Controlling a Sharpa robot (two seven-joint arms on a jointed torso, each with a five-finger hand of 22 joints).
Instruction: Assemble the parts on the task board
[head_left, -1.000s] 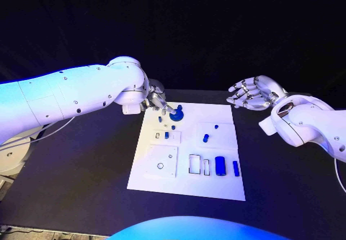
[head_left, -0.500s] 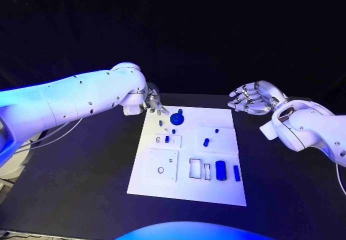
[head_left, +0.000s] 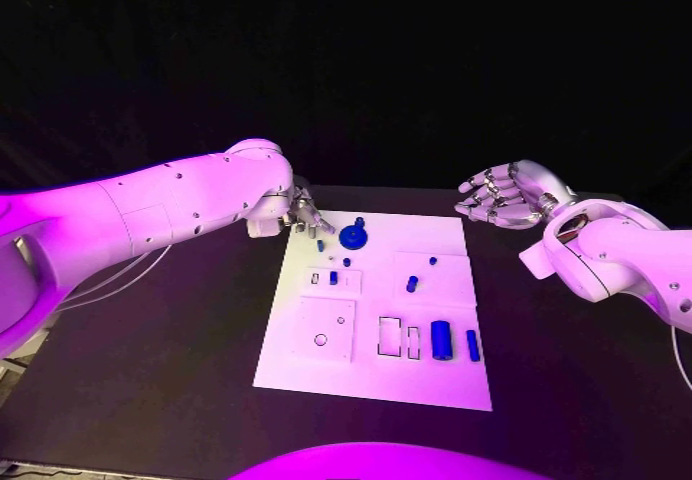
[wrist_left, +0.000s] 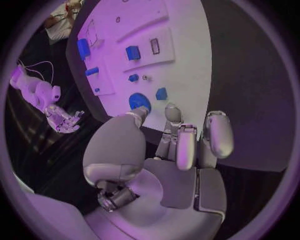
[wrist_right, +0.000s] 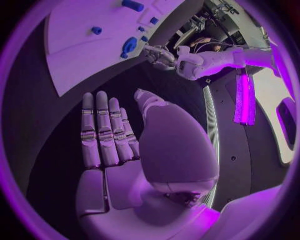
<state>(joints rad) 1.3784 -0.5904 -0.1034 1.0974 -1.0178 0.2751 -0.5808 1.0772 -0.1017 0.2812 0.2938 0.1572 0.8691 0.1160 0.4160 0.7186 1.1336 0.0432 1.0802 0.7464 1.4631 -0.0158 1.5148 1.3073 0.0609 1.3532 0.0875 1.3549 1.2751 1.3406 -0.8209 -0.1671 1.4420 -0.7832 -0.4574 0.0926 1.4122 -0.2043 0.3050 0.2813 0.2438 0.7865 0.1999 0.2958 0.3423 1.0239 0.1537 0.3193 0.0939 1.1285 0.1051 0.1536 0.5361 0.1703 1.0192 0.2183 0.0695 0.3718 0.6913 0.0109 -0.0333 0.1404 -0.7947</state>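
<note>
The white task board (head_left: 372, 375) lies in the middle of the black table. A round blue part with a peg (head_left: 353, 236) stands near its far left corner, and a small blue piece (head_left: 320, 244) lies just beside it. My left hand (head_left: 306, 214) hovers at that corner, a little short of the round part (wrist_left: 139, 101), with some of its fingers (wrist_left: 185, 145) curled in and nothing in them. My right hand (head_left: 503, 195) hangs at a slant off the far right corner, fingers (wrist_right: 103, 132) spread and holding nothing. More blue parts (head_left: 440, 339) stand near the front right of the board.
Small blue pieces (head_left: 411, 283) dot the middle of the board, and empty rectangular slots (head_left: 389, 335) sit beside the front parts. A square plate with a hole (head_left: 322, 330) takes the front left. Black table (head_left: 173, 340) surrounds the board on both sides.
My left hand has come down near the round blue part at the board's far left corner, and a small blue piece now shows beside that part. The right hand has barely moved.
</note>
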